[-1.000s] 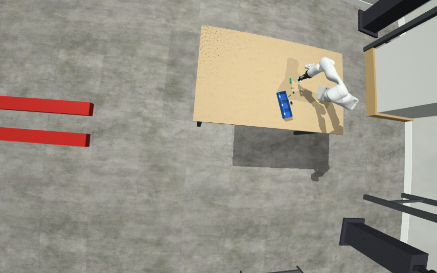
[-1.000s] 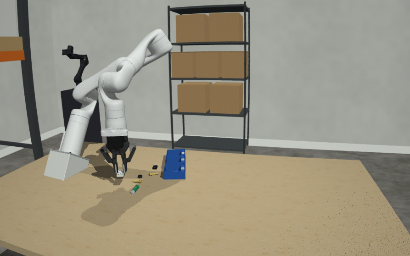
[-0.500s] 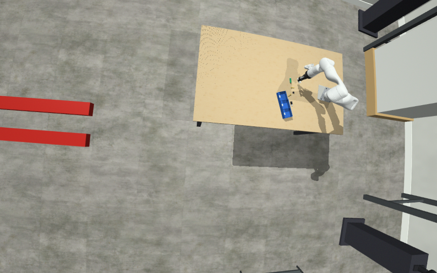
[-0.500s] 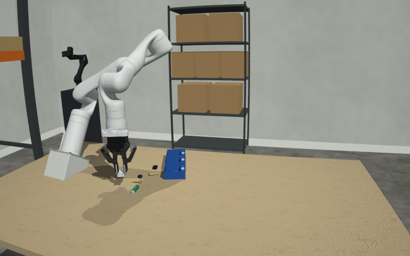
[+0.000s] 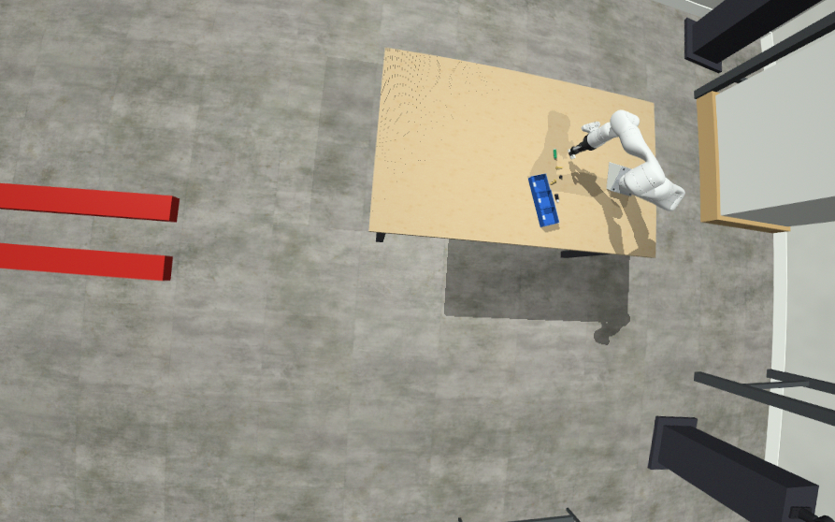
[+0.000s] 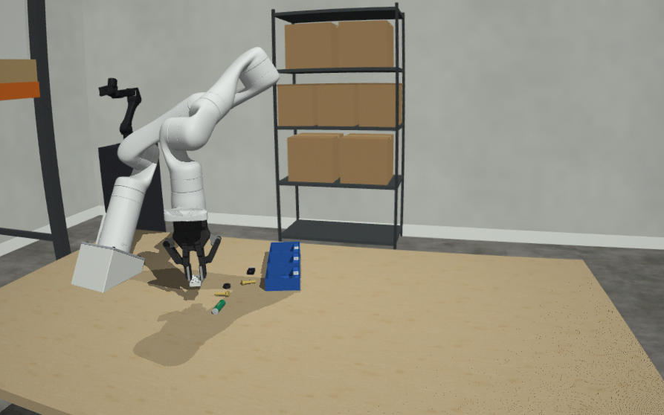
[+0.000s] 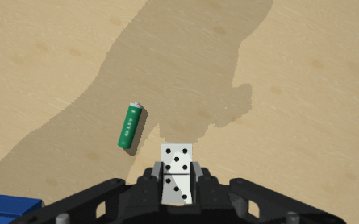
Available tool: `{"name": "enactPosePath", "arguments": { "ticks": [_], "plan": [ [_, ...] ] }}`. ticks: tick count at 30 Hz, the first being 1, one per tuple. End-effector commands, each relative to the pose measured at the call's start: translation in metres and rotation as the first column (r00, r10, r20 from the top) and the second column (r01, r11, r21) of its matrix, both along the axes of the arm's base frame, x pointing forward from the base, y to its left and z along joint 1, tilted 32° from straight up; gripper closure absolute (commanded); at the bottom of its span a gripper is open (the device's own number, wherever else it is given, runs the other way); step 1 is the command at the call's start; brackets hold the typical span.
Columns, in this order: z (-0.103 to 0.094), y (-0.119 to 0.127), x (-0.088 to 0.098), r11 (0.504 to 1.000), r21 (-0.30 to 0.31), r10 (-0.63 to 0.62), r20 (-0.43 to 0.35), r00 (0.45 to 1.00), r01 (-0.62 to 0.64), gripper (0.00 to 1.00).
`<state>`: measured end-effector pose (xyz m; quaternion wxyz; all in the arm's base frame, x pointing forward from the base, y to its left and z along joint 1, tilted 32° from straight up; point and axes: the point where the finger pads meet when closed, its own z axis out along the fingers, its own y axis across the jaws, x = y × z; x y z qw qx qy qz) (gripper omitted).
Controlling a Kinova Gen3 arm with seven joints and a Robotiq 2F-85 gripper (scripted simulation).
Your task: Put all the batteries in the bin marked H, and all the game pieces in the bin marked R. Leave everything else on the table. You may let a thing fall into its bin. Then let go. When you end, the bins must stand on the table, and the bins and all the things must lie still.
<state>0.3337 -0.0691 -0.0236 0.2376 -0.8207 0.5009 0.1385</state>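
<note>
My gripper (image 5: pixel 571 152) (image 6: pixel 195 274) (image 7: pixel 176 172) is shut on a white domino with black dots. The domino (image 5: pixel 572 156) (image 6: pixel 195 282) (image 7: pixel 177 167) is between the fingertips, low over the table; whether it touches the table I cannot tell. A green battery (image 5: pixel 554 154) (image 6: pixel 218 306) (image 7: pixel 130 126) lies on the table, to the left of and beyond the domino in the wrist view. A row of three joined blue bins (image 5: pixel 535 201) (image 6: pixel 282 283) (image 7: pixel 4 203) stands on the table. Their labels are too small to read, and no contents can be made out.
Two yellow bolt-like things (image 6: pixel 221 293) (image 6: pixel 247 282) lie between the gripper and the bins. A small black round thing (image 5: pixel 561 177) (image 6: pixel 227 285) lies near them. A black blocky thing (image 5: pixel 556 196) (image 6: pixel 250 270) lies beside the bins. The wooden table (image 5: pixel 459 162) (image 6: pixel 401 335) carries everything.
</note>
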Motion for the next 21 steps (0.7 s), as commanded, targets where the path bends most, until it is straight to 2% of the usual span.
{"name": "enactPosePath", "arguments": {
  "ticks": [1,6,8,21],
  "plan": [
    [0.004,-0.005,0.000,1.000,-0.002,-0.004,0.001,1.000,0.004,0.79],
    [0.014,0.013,0.015,1.000,-0.001,-0.001,0.001,1.000,0.001,0.79],
    [0.014,0.013,0.015,1.000,-0.001,-0.001,0.001,1.000,0.001,0.79],
    [0.048,0.067,0.061,1.000,0.000,0.001,0.000,1.000,-0.001,0.79]
  ]
}}
